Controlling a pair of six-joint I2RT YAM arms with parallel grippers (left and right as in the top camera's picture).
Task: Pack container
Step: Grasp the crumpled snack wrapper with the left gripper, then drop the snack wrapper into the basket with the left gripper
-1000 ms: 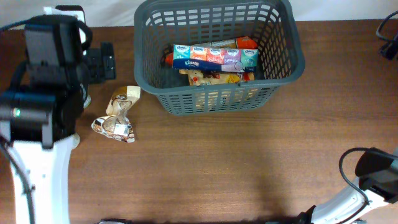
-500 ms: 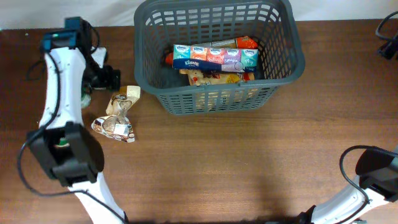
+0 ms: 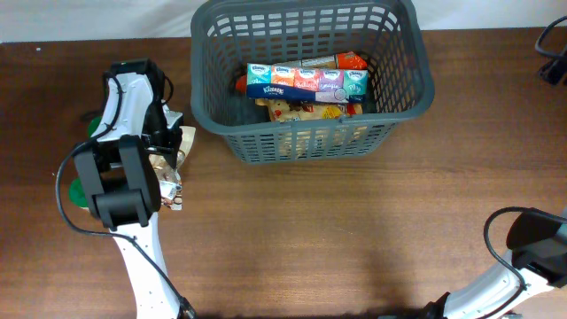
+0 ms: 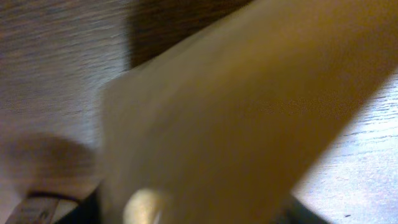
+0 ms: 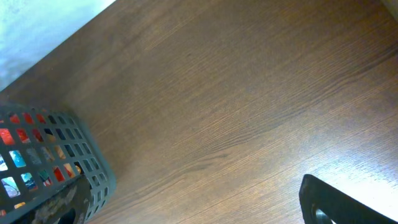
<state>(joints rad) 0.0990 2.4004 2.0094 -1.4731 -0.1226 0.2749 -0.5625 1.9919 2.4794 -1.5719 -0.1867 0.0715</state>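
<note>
The container [image 3: 403, 93], a dark grey lattice basket, stands at the back centre of the table. Inside it lie a strip of Kleenex tissue packs [image 3: 306, 81] and a printed snack bag [image 3: 306, 111]. Left of it, my left gripper [image 3: 170, 142] has come down on a tan snack packet [image 3: 186, 136]. That packet [image 4: 249, 112] fills the left wrist view as a blur, spanning between the two dark fingers [image 4: 81, 211], so the gripper is shut on it. The packet's crinkled end [image 3: 166, 183] lies just in front. The right wrist view shows one dark finger [image 5: 336, 202] over bare wood, open and empty.
The basket's corner [image 5: 68, 168] shows at the lower left of the right wrist view. The right arm [image 3: 532, 244] sits at the table's front right corner. A green object [image 3: 81, 190] lies partly under the left arm. A black cable [image 3: 554, 53] hangs at the far right.
The left arm swung right and down onto the tan snack packet beside the basket, and its jaws closed in from wide open. The right arm and the basket's contents stayed still.
</note>
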